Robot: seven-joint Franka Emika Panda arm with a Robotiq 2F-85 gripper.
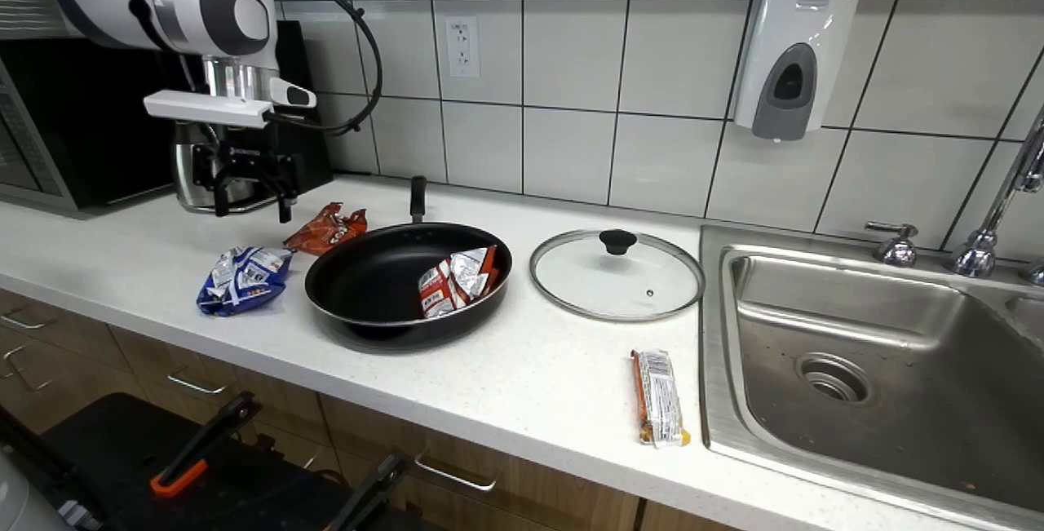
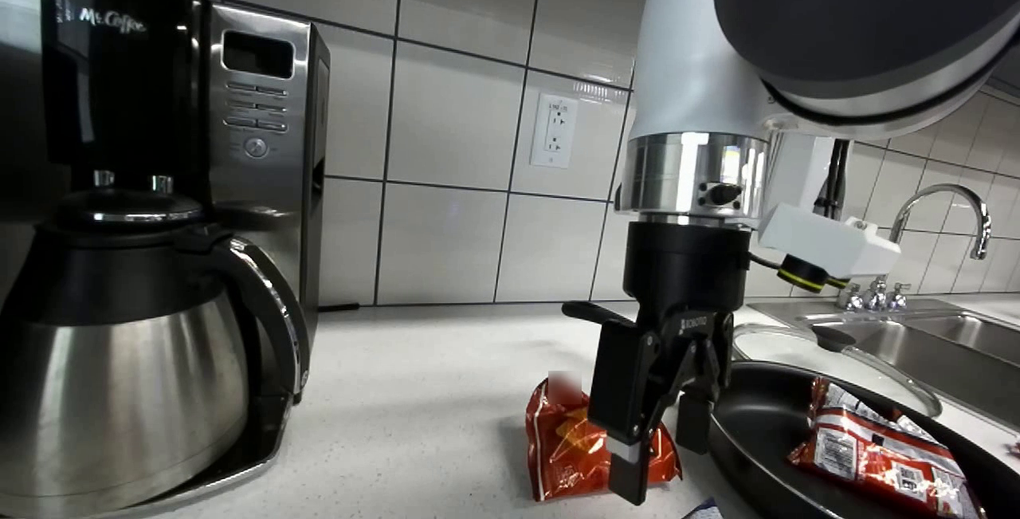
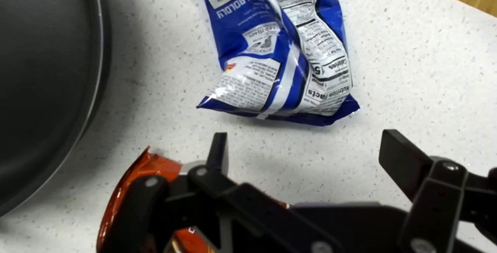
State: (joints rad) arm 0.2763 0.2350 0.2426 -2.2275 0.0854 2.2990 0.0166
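Over counter [image 1: 563, 376], spread hand [image 3: 304, 144], orange-red bag [image 2: 562, 459] near.

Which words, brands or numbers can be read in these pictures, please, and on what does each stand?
"Mr. Coffee": coffee maker.
"ROBOTIQ": gripper.
"BOLDLY": blue bag.
"Nutrition Facts": blue bag.
"Calories": blue bag.
"15", perhaps partly hidden: blue bag.
All other print, as on the orange bag, red bag in the pan, wrapped bar and wall outlet, is too small or blurred to read surely.
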